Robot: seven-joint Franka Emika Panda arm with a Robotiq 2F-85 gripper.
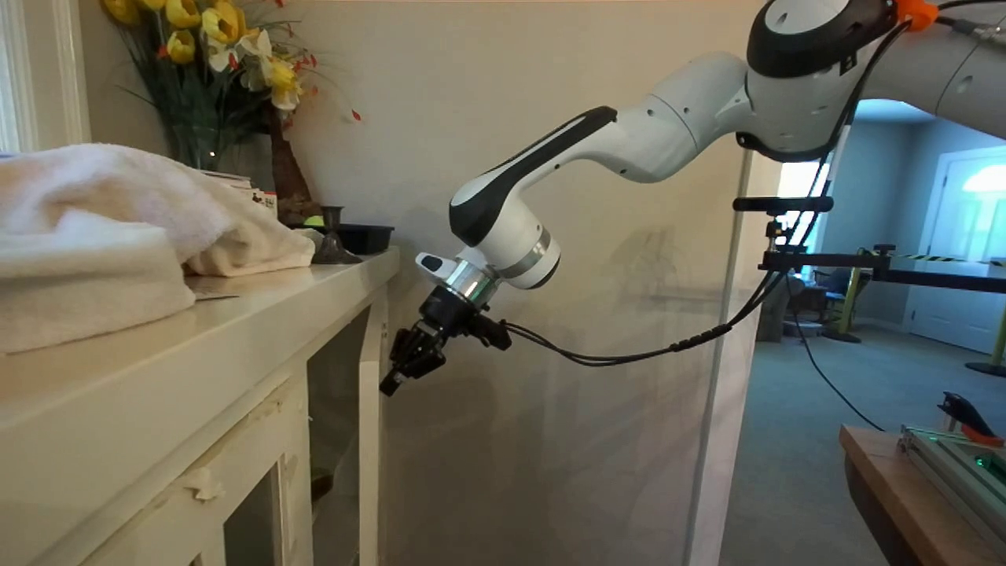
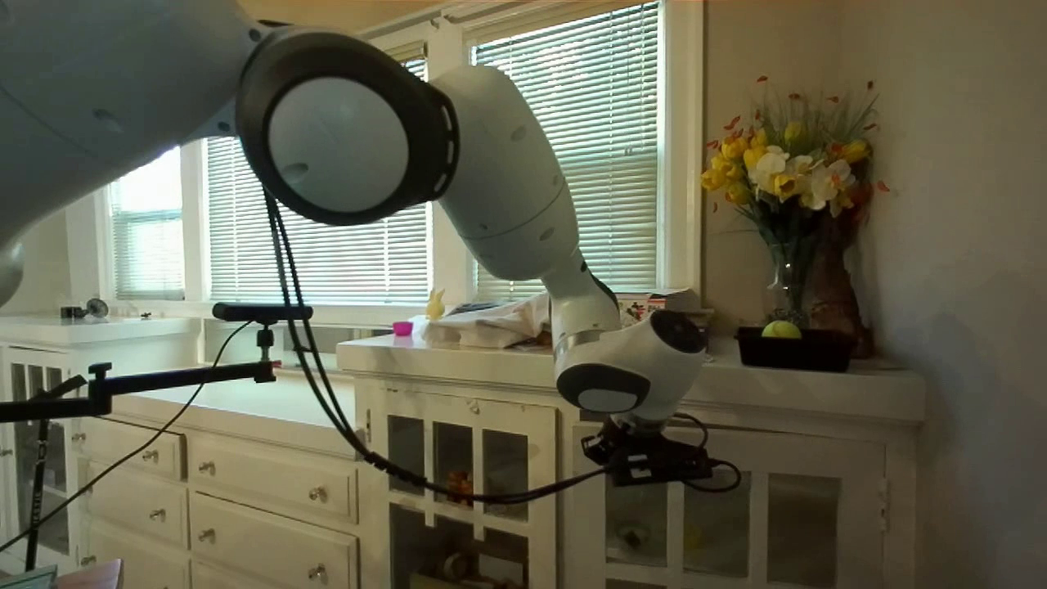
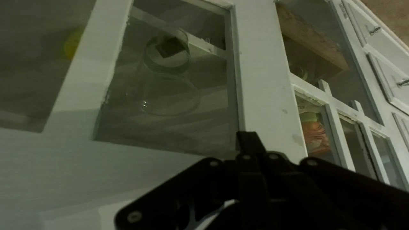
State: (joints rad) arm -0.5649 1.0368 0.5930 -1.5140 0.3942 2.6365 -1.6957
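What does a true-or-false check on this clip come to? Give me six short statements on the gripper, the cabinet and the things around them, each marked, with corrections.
1. The gripper is shut and holds nothing. True.
2. Yellow and white flowers stand in a clear glass vase. True.
3. The gripper is raised above the flowers. False: it is in front of the white cabinet, lower than its top.
4. A pale cloth lies on top of the cabinet. True.
5. The yellow-green ball lies on the cloth. False: it sits in the black tray.
6. Nothing shows inside the cabinet in the wrist view. False: a clear glass vessel does.
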